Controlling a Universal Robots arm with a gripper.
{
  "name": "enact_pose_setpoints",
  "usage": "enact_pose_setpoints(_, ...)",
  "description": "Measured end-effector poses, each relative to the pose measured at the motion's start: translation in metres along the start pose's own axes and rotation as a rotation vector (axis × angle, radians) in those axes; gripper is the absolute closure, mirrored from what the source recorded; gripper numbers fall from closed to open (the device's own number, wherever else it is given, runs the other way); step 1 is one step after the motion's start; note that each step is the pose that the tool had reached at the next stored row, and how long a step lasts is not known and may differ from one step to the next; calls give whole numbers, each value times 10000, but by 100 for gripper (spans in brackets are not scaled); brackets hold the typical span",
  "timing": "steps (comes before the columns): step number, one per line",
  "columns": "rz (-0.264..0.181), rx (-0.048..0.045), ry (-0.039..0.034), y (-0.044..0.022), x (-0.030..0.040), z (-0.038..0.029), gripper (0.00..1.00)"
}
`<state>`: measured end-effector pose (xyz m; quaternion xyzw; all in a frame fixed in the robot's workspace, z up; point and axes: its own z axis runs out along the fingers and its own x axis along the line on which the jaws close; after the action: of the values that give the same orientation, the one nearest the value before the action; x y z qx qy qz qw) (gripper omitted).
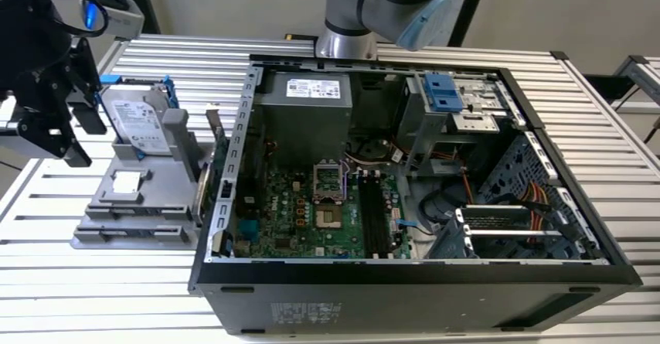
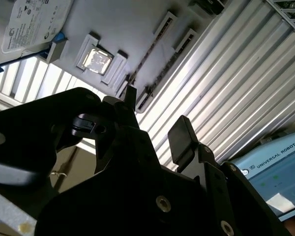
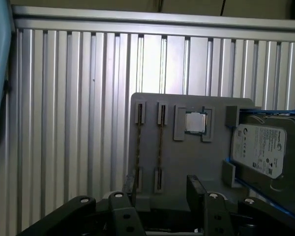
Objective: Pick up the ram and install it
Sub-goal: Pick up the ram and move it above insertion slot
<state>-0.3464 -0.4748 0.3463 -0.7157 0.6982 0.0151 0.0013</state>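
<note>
Computer case, insides exposed, sits well apart from the pincer, toward the exterior view's right of it. Slatted metal desk carries everything. Grey holder lies under the pincer. Hard drive in a blue frame stands on the holder, near the pincer, off to one side. Pincer released, fingers spread, gripping nothing. Ram stands on edge in the holder slot nearer the chip, under the pincer, lined up with its gap, not touched.
</note>
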Motion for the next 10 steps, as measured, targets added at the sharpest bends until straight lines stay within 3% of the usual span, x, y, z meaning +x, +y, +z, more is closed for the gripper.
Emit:
enact_pose_setpoints(5, 1, -1, 1, -1, 1, 51, 0)
enact_pose_setpoints(10, 1, 0, 0, -1, 1, 54, 0)
